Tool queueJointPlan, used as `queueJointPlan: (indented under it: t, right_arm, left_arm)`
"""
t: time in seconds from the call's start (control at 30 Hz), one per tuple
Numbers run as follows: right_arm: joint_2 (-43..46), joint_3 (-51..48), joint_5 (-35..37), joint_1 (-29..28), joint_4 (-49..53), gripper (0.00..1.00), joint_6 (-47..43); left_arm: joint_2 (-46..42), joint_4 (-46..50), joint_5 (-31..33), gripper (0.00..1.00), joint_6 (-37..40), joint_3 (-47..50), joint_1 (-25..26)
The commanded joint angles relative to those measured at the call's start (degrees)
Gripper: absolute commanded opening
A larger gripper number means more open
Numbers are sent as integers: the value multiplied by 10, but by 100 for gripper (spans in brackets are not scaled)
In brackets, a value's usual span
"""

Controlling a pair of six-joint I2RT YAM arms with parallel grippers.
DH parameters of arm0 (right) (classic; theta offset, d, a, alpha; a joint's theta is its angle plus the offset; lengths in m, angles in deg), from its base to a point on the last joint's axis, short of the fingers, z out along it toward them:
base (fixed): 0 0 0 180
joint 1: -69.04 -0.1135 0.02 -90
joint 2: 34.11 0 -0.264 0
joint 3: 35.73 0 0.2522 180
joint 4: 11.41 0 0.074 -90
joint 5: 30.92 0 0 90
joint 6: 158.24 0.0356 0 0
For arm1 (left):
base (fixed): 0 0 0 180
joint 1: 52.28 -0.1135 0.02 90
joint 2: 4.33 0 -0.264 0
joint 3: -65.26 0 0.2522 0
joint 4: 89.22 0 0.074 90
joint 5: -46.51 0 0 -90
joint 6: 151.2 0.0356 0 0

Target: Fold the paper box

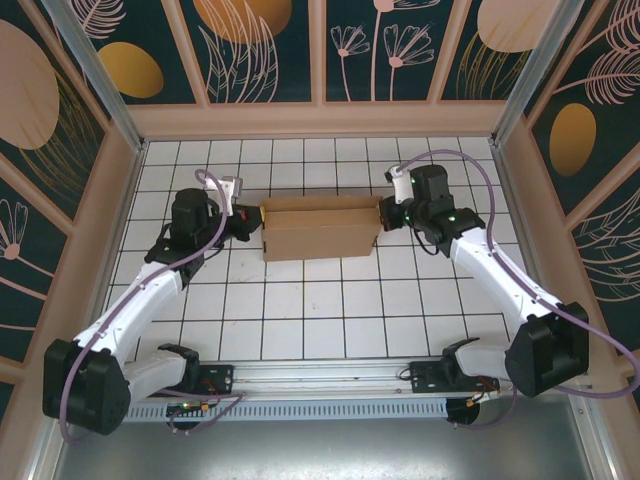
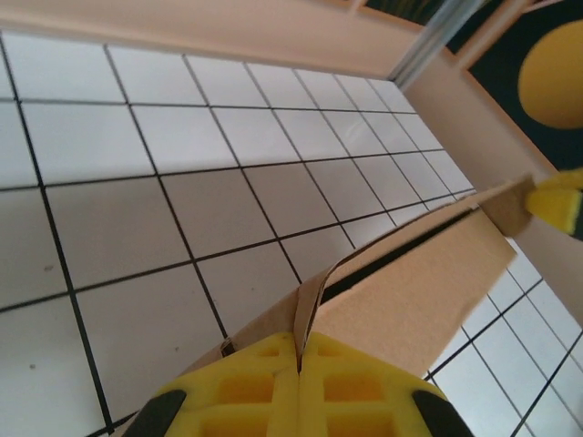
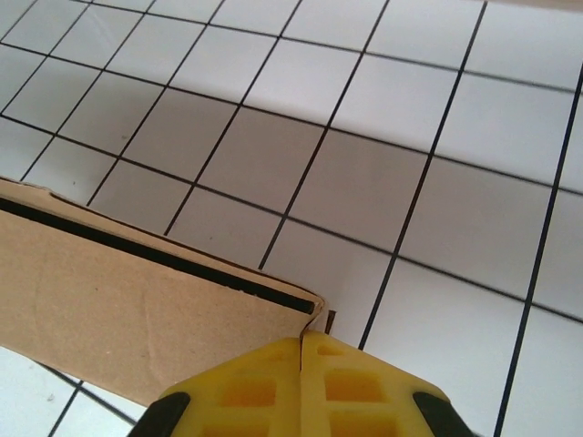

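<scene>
Cardboard stretches between two arms: the box [image 1: 320, 228] hangs above the far middle of the tiled bench [image 1: 330, 320], long axis running left to right, one end at each claw. At its left end sits the left claw [image 1: 250, 222], at its right end the right claw [image 1: 385, 213], so neither arm is nearer. Both claws are squeezed closed, yellow pads [image 2: 246, 387] pressed together, each with only a thin end flap of the box pinched between them. Any coming fold likely hinges on this end-to-end hold.
</scene>
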Motion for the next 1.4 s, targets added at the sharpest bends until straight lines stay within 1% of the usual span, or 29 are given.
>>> queueJointPlan:
  t: [0.0,0.1,0.33,0.4,0.53,0.67,0.9,1.1,1.17,1.3,1.37]
  right_arm:
    - [-9,37,-9,-34,29,0,83]
    - [-5,37,-2,-46,35,0,118]
    - [-4,43,22,-64,42,0,158]
    - [-4,38,24,-73,39,0,151]
    - [7,5,50,-100,20,0,128]
    - [24,-24,72,-106,6,0,112]
    - [71,-83,92,-118,-36,0,99]
    - [100,-123,99,-128,-62,0,97]
    - [105,-131,104,-135,-67,0,97]
    - [111,-144,137,-145,-72,0,102]
    - [117,-148,147,-151,-78,0,106]
  left_arm:
    - [10,42,-14,0,-62,-28,18]
    - [4,56,12,0,-71,-25,19]
    - [3,80,31,0,-72,-29,19]
    - [4,87,35,0,-67,-31,20]
    - [4,103,42,0,-60,-28,21]
    - [-7,115,45,0,-56,-23,20]
    - [-38,138,67,0,-3,-1,25]
    - [-57,118,75,0,1,32,37]
    - [-63,100,81,0,-8,50,44]
    - [-73,70,88,0,-46,76,49]
    - [-79,72,93,0,-46,80,51]
